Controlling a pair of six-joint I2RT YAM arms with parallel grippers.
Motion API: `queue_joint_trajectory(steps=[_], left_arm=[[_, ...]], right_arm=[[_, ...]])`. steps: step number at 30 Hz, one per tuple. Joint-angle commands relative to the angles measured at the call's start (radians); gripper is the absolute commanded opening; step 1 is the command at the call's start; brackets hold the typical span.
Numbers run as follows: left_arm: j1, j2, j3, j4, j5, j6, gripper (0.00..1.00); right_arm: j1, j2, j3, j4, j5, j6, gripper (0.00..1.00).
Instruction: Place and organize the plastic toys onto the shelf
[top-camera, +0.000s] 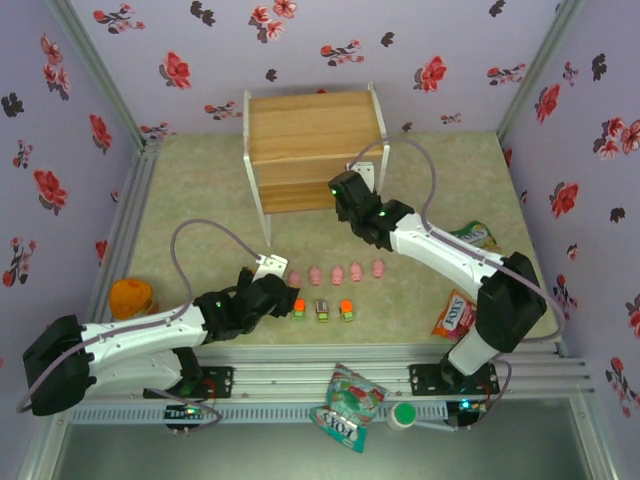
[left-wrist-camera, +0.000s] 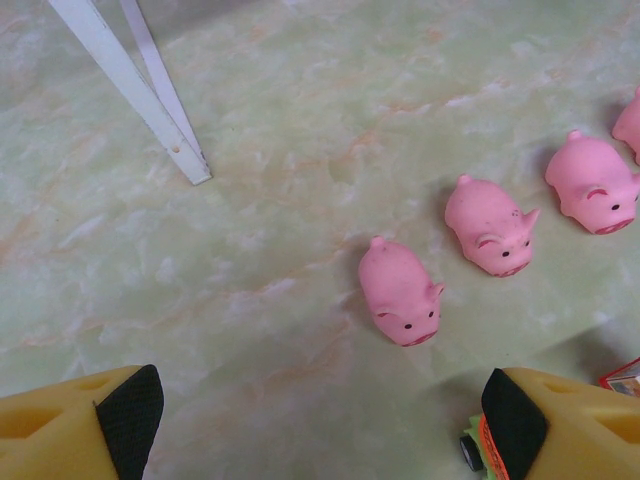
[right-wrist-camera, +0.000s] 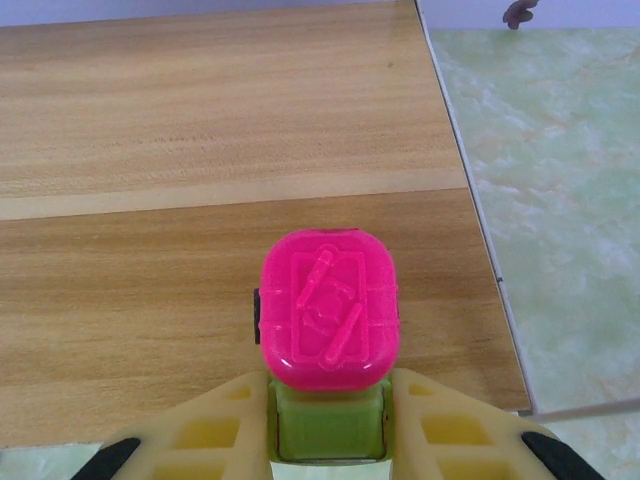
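Over green table (top-camera: 200, 190), your right gripper (right-wrist-camera: 327, 428) clasps a block (right-wrist-camera: 325, 310) above the shelf (right-wrist-camera: 150, 120) for placing; left gripper (left-wrist-camera: 320, 420) gapes over pigs (left-wrist-camera: 402, 293).

Rightmost pig (left-wrist-camera: 632, 125) half off-frame

One two-tier light wooden shelf (top-camera: 310, 150) far; five small pink plastic pigs (top-camera: 337, 272) in a row; three blocky green-based toys (top-camera: 322, 310) nearer (a pink-topped fourth toy (right-wrist-camera: 325, 310) over the shelf boards); one round orange object (top-camera: 131, 297) left.
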Motion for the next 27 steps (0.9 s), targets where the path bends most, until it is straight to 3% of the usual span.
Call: queue_joint_trajectory(steps=[1,27], left_arm=[[-0.006,-0.006,0.021,-0.021,-0.036,0.013,0.88],[-0.007,-0.01,0.026,-0.035,-0.047,0.01,0.88]], right_arm=[[-0.01,0.022,0.034,0.022,0.022,-0.019,0.19],[-0.048,0.096,0.059,0.051,0.038,0.002,0.21]])
